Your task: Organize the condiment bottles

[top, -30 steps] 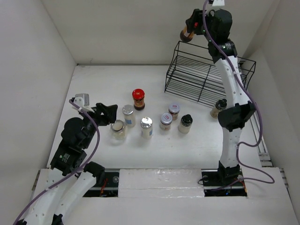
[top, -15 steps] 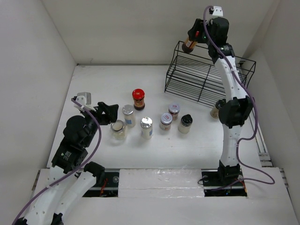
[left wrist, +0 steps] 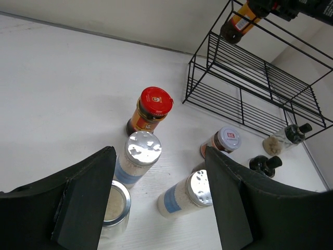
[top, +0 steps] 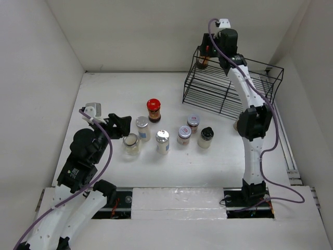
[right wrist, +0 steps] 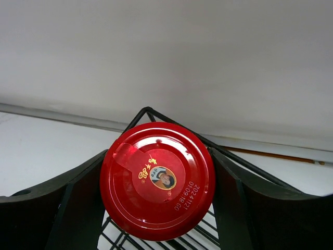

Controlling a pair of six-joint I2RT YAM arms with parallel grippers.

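- The right pincer [top: 205,51] is clamped on a dark red-lidded jar [top: 202,61], one finger [right wrist: 57,208] on each side of its lid [right wrist: 157,179].
- That jar hangs upright at the far left corner of the black wire rack [top: 229,89], level with the top shelf. Whether it touches the wires cannot be told.
- From the right wrist, the rack's corner wires [right wrist: 171,125] run close behind the lid.
- The left pincer [top: 123,126] hovers high over the left end of the jar group with its fingers [left wrist: 86,203] apart and nothing between them.
- Below it stand a silver-lidded jar [left wrist: 138,156], a wide open-looking jar [left wrist: 115,207] partly hidden by the left finger, and another silver-lidded jar [left wrist: 186,191].
- A second red-lidded jar [top: 153,110] stands alone on the white table [top: 104,99], just behind those.
- Further right are two jars with labelled lids [top: 193,123] [top: 183,134] and a black-capped bottle [top: 206,137], close together but apart.
- One more black-topped bottle [left wrist: 286,136] stands by the rack's front foot; in the top view the right arm [top: 253,122] mostly hides it.
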